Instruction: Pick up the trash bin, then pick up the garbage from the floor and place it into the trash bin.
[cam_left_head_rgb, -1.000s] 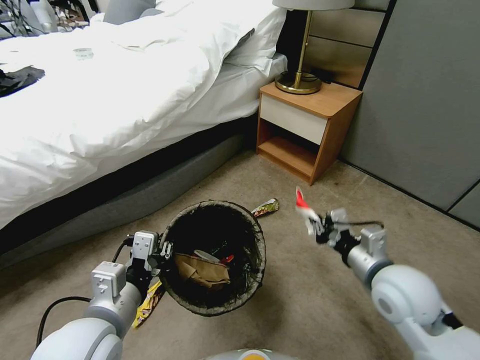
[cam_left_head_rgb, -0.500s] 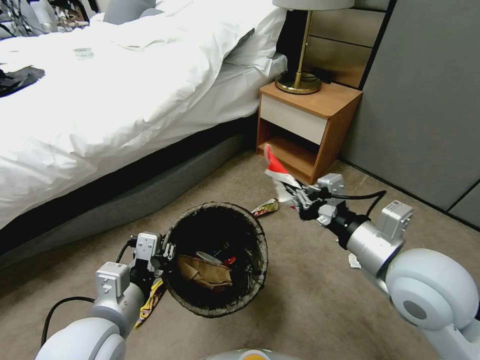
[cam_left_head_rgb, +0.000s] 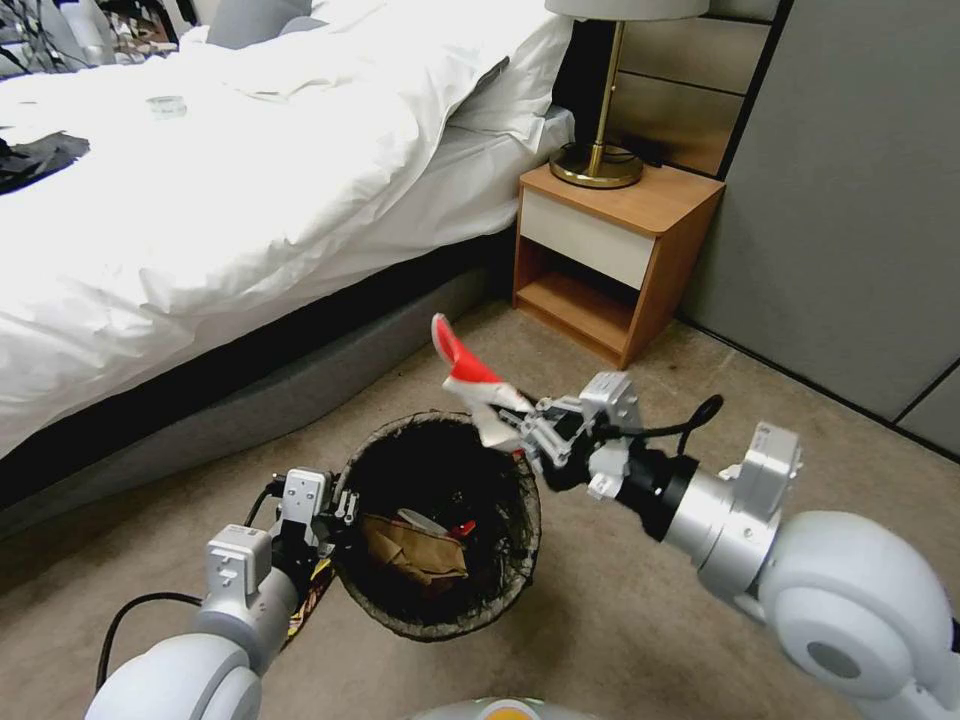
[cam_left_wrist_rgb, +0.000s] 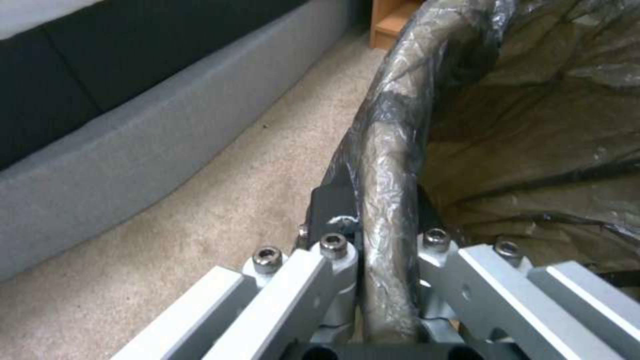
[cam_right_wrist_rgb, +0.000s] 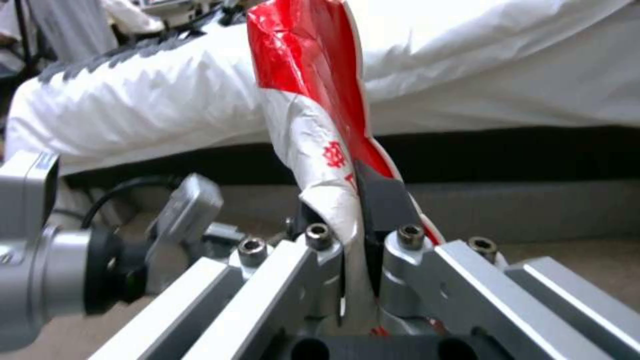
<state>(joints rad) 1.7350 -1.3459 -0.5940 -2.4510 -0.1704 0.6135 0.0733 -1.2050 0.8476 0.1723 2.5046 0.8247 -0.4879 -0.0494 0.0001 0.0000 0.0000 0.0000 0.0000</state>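
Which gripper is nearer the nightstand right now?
Right. The right gripper, shut on the red-and-white wrapper, is over the trash bin's far rim, below the nightstand in the head view. The left gripper clamps the bin's opposite rim, farther away.

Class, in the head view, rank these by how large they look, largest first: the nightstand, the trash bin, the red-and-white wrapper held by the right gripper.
1. nightstand and trash bin: about alike; the bin sits nearer the camera, so unsure.
2. red-and-white wrapper: clearly smallest.

Red printed mark on the white part of the crumpled red-and-white wrapper (cam_right_wrist_rgb: 320, 125), just above my right fingers (cam_right_wrist_rgb: 380, 200); I can't read it.
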